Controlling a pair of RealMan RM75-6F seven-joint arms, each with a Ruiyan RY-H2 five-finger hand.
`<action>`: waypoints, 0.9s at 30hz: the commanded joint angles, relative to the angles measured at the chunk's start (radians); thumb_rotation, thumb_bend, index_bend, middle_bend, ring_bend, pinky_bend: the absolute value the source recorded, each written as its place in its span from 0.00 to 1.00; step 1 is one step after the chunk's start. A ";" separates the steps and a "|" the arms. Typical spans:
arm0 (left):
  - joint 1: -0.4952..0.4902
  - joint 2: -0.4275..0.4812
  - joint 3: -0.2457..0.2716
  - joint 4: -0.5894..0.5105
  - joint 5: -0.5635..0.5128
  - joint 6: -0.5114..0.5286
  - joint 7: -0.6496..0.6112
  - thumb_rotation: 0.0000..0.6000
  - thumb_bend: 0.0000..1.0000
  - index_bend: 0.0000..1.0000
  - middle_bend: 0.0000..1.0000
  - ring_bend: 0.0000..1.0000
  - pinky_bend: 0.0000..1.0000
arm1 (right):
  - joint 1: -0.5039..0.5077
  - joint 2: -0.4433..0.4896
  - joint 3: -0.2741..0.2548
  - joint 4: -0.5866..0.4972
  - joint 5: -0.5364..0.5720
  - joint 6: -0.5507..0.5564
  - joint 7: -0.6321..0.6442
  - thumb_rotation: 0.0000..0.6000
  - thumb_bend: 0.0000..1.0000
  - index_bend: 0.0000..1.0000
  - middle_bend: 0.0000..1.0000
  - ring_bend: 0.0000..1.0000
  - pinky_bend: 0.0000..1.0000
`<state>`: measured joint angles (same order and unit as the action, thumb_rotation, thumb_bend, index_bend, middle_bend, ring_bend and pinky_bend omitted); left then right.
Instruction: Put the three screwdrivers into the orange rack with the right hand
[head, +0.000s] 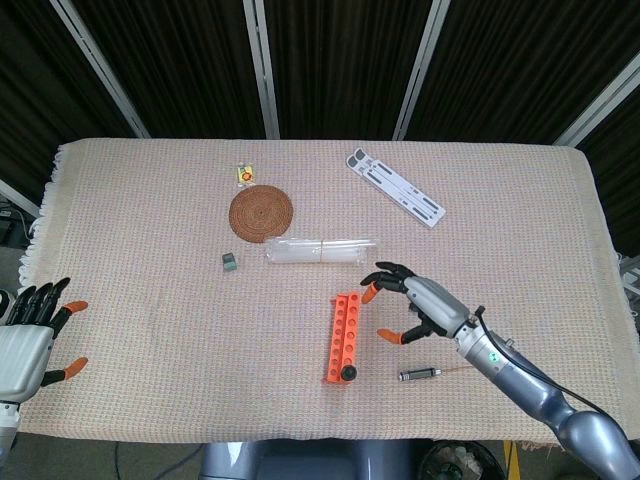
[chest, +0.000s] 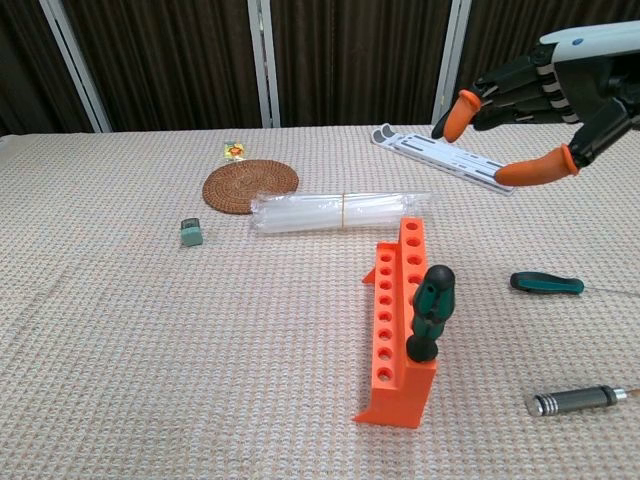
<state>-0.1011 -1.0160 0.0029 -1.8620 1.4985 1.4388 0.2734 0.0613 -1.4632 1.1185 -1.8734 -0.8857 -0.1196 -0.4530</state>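
The orange rack (head: 342, 331) (chest: 391, 322) lies near the table's front, its long side running away from me. A green-and-black screwdriver (chest: 429, 311) (head: 348, 373) stands upright in a hole at its near end. Right of the rack on the cloth lie a second green screwdriver (chest: 545, 284) and a silver-handled one (chest: 577, 400) (head: 424, 375). My right hand (head: 416, 304) (chest: 528, 88) hovers above the cloth right of the rack, fingers spread and empty; in the head view it hides the green screwdriver. My left hand (head: 30, 338) rests open at the table's front left edge.
At the back are a round woven coaster (head: 261, 213), a small yellow packet (head: 243, 173) and a white perforated strip (head: 395, 186). A bundle of clear tubes (head: 320, 250) lies just behind the rack, and a small grey-green block (head: 230, 261) sits to its left.
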 joint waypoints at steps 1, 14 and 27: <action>0.000 0.000 0.000 0.001 -0.002 0.000 0.000 1.00 0.14 0.25 0.00 0.00 0.00 | 0.055 0.004 -0.062 0.052 -0.128 0.183 -0.054 1.00 0.23 0.40 0.19 0.00 0.00; 0.003 0.007 0.000 -0.003 -0.004 0.002 0.004 1.00 0.14 0.25 0.00 0.00 0.00 | 0.222 -0.043 -0.342 0.287 -0.359 0.634 -0.261 1.00 0.24 0.40 0.17 0.00 0.00; -0.001 0.004 0.000 -0.002 -0.011 -0.010 0.008 1.00 0.14 0.25 0.00 0.00 0.00 | 0.369 -0.002 -0.579 0.324 -0.191 0.752 -0.430 1.00 0.18 0.41 0.16 0.00 0.00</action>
<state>-0.1022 -1.0126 0.0028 -1.8640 1.4879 1.4295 0.2812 0.3971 -1.4816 0.5831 -1.5447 -1.1253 0.6186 -0.8639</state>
